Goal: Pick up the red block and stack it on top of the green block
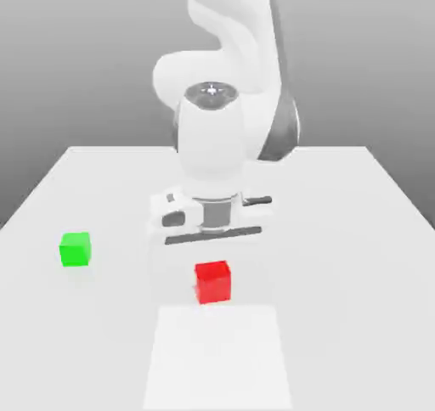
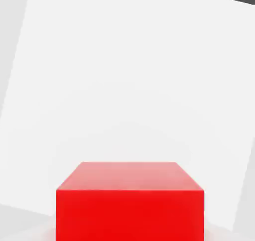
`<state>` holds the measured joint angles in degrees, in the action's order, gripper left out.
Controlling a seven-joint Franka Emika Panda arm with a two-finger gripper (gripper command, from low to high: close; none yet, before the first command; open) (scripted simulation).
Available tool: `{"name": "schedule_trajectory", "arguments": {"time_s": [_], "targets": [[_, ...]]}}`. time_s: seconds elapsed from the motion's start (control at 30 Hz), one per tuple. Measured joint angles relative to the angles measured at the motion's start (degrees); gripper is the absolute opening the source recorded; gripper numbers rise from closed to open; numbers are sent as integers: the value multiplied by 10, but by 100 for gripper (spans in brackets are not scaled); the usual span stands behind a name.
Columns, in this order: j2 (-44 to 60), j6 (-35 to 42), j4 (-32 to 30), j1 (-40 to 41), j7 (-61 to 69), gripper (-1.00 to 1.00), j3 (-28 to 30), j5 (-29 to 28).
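Observation:
The red block [image 1: 212, 282] is held above the white table, near the front and slightly to the exterior view's right of centre. My gripper [image 1: 212, 261] has come straight down over it, and the white hand sits just above the block's top. In the hand view the red block [image 2: 129, 202] looms very close, right under the hand, and the gripper is shut on it. The green block [image 1: 75, 249] stands by itself on the table, well off to the exterior view's left of the red one.
The robot's white arm and base [image 1: 225, 87] rise behind the hand. A paler rectangular patch [image 1: 217, 358] marks the table in front of the red block. The table's far edge [image 1: 340, 149] runs behind the arm.

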<state>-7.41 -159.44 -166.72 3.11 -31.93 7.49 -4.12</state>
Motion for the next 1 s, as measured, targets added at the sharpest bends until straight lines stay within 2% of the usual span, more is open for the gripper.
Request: {"name": "schedule_trajectory", "arguments": {"time_s": [0.6, 1.0], "targets": [[-105, 73, -25, 350, -4, -100, 210, -142], [-63, 22, -23, 329, 24, -100, 243, -105]]}}
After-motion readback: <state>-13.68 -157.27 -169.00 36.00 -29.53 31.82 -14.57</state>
